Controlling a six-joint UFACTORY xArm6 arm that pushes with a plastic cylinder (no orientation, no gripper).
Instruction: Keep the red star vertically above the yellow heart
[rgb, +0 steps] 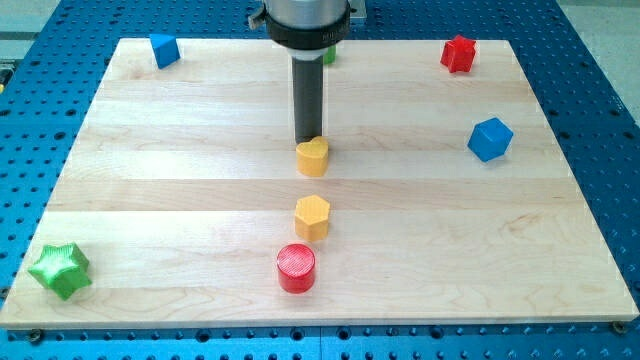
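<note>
My tip (309, 139), the hand here, a bare rod holding nothing, touches the far edge of the yellow heart (313, 158) at bench centre. Red star (458, 53) far right, well apart. Wooden bench (180, 160) on blue perforated base (590, 120).

A yellow hexagon (312, 216) sits just above a red cylinder (296, 268); a green star (59, 270) lies bottom-left.
</note>
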